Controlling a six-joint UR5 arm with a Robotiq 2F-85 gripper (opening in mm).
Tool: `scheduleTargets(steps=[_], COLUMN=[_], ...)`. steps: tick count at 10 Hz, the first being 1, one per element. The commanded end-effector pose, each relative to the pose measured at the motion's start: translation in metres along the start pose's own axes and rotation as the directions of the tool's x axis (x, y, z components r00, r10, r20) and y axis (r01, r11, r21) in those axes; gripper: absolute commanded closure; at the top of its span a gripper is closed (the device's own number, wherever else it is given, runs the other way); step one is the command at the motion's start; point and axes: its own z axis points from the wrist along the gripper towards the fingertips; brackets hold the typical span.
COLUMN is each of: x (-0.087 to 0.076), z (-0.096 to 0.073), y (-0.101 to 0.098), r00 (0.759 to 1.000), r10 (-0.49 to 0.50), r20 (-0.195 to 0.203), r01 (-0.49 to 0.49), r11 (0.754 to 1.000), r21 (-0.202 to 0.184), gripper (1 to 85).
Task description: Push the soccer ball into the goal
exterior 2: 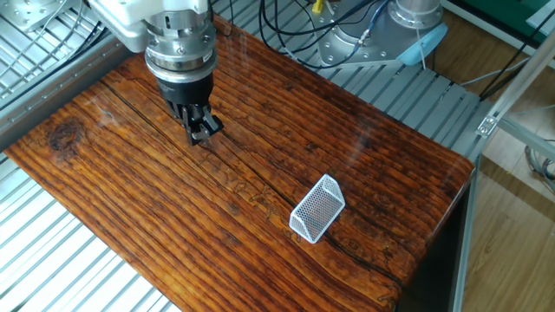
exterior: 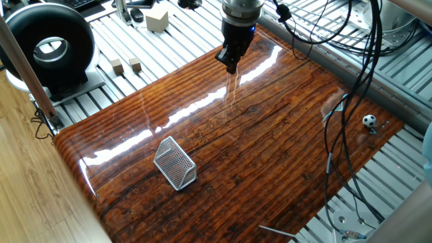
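The soccer ball [exterior: 368, 121] is a tiny white ball with black patches at the right edge of the wooden board [exterior: 270, 155], behind hanging cables. It is out of the other fixed view. The goal [exterior: 175, 164] is a small silver wire-mesh wedge near the board's front left; it also shows in the other fixed view [exterior 2: 316, 208]. My gripper [exterior: 229, 65] hangs over the board's far edge, far from both ball and goal, with its fingers together and holding nothing. It also shows in the other fixed view [exterior 2: 204, 132].
A big black ring-shaped device [exterior: 48, 47] stands at the back left. Small wooden cubes [exterior: 126, 65] and a larger block [exterior: 156, 19] lie on the slatted metal table. Black cables [exterior: 351, 101] hang over the board's right side.
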Motion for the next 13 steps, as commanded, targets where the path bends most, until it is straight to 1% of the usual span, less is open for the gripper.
scheduleTargets(steps=[1,2,3,4,5,6,7,8,9,10,11,12,13], x=[0.001,0.003,0.003,-0.004,0.002,0.009,0.006,0.001,0.001,0.011,0.023,0.028,0.04], z=[-0.002,-0.002,-0.003,-0.002,-0.001,-0.001,-0.002,-0.002,-0.002,-0.002,-0.005,-0.007,-0.009], y=[-0.017,-0.027,-0.028,-0.023,-0.013,-0.007,-0.013,-0.018,-0.021,-0.019,-0.028,-0.044,-0.064], r00=[0.996,0.994,0.987,0.974,0.95,0.947,0.95,0.953,0.952,0.953,0.955,0.955,0.953], r10=[-0.087,-0.107,-0.156,-0.228,-0.312,-0.317,-0.31,-0.303,-0.305,-0.296,-0.282,-0.279,-0.281], r20=[-0.01,-0.023,-0.029,-0.004,-0.02,-0.041,-0.036,-0.023,-0.027,-0.062,-0.097,-0.097,-0.111], r01=[0.087,0.109,0.158,0.228,0.312,0.318,0.311,0.304,0.306,0.299,0.286,0.283,0.287], r11=[0.994,0.989,0.982,0.97,0.949,0.948,0.95,0.951,0.949,0.953,0.958,0.959,0.957], r21=[0.06,0.098,0.103,0.086,0.042,0.013,0.036,0.063,0.071,0.054,0.028,0.032,0.05], gripper=[84.7,84.7,84.7,84.7,84.7,84.7,84.7,84.7,84.7,84.7,84.7,84.7,84.7])
